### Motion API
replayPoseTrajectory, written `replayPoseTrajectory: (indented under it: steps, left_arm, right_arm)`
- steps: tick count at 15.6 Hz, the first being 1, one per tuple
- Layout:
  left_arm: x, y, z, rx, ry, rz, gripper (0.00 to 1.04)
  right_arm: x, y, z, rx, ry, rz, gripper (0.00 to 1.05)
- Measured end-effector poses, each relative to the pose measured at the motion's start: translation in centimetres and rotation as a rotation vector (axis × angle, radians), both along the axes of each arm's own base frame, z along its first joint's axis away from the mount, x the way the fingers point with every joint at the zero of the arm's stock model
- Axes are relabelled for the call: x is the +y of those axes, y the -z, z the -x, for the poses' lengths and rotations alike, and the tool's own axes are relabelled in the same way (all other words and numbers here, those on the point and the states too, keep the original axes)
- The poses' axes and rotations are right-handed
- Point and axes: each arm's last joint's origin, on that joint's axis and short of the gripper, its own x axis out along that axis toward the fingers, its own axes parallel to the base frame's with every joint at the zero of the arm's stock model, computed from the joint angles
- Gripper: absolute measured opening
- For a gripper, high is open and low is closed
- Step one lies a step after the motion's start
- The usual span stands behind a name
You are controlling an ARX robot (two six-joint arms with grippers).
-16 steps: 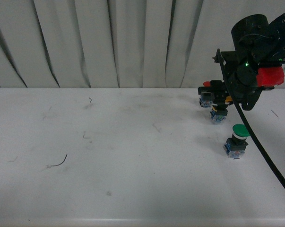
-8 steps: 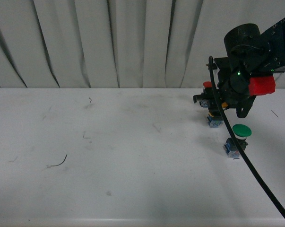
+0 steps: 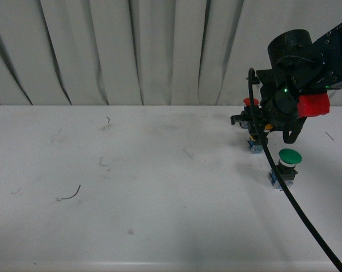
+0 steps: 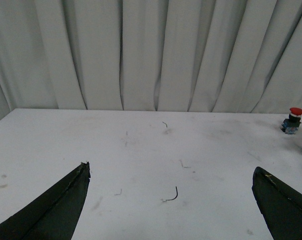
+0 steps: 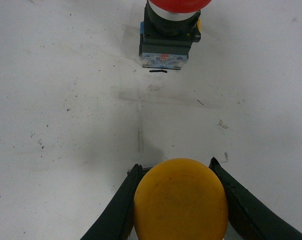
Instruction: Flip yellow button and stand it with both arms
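**Yellow button: clamped by the right gripper and shifted on the counter**

**1. What has changed.** Over the last second the right arm has swung toward the robot's left. The blue-grey base of the yellow button has moved with it, a little leftward and nearer the robot on the counter. The red button and the green button have kept their places. The arm's cable now crosses in front of the green button. Take this as a sign that the grasp is holding and the button is being drawn clear of its neighbours. The flip and the standing are not yet done.

**2. What each view gives you.**
- Front view: the arm body hides the cap and the gripper. Only the button's base shows below it, between the red and green buttons.
- Right wrist view: the right gripper has one finger against each side of the yellow cap, clenched on it. The red button stands upright just beyond. You cannot tell here whether the base is off the counter.
- Left wrist view: the left gripper is spread wide and holds nothing. It is well apart from the buttons. This arm is absent from the front view, so you must bring it across for the two-arm step.
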Motion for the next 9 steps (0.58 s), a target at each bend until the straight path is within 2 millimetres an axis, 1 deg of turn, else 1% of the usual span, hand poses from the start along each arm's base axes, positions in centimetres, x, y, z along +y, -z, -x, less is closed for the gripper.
replayPoseTrajectory:
  steps: [6, 7, 9]
  left_arm:
    - [0.0, 0.0, 0.0, 0.0, 0.0, 0.0, 0.98]
    - [0.0, 0.0, 0.0, 0.0, 0.0, 0.0, 0.98]
    - [0.0, 0.0, 0.0, 0.0, 0.0, 0.0, 0.98]
  right_arm:
    - [-0.06, 0.44, 0.25, 0.007, 0.003, -0.002, 1.0]
    - [-0.08, 0.44, 0.25, 0.006, 0.004, -0.003, 0.97]
    - [-0.1, 0.44, 0.24, 0.006, 0.004, -0.003, 0.98]
